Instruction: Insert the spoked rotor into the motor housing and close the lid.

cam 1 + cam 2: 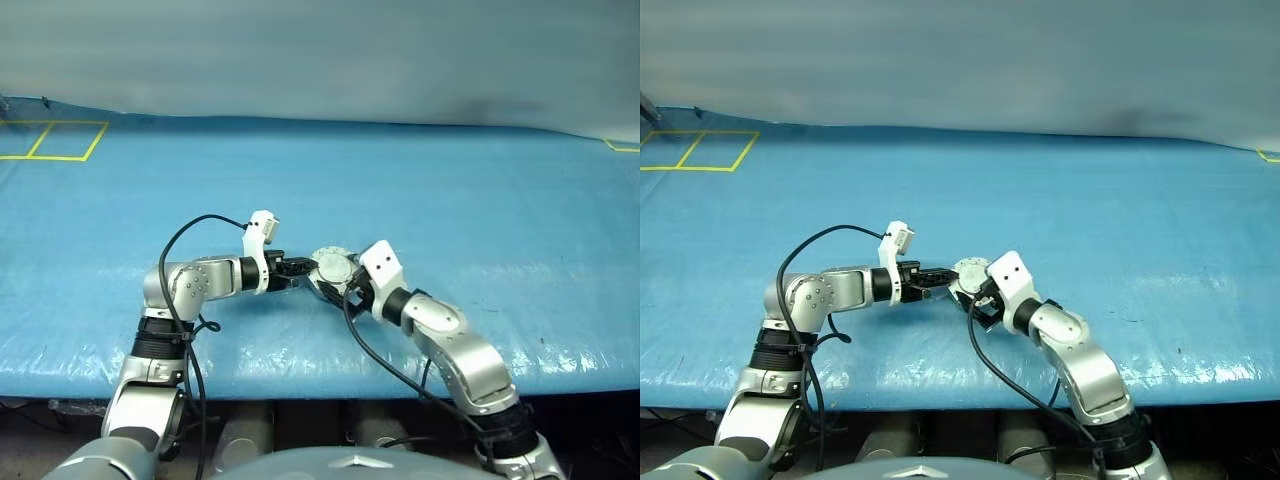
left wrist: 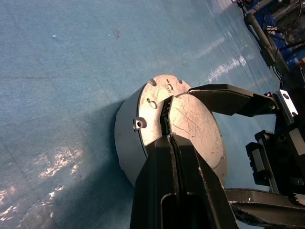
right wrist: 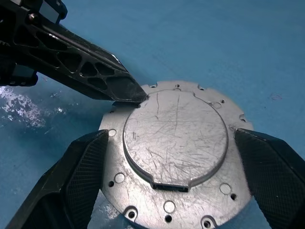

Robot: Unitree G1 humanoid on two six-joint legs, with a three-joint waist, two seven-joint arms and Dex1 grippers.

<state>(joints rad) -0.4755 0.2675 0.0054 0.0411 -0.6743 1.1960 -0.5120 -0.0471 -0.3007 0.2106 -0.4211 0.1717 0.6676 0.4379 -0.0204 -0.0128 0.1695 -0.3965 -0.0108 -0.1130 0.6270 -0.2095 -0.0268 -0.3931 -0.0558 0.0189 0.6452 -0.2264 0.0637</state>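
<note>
Right wrist view is showing the lid (image 3: 175, 138) lying flat on top of the motor housing (image 2: 131, 138), so the closing looks almost done. I am guessing the spoked rotor is sitting inside, hidden under it. The housing is resting on the blue bench (image 1: 450, 190). The left hand (image 3: 127, 93) is clenched shut, its tip touching the lid's edge. The right hand (image 3: 174, 191) is standing open around the housing, holding nothing. What is left may be a last press.
</note>
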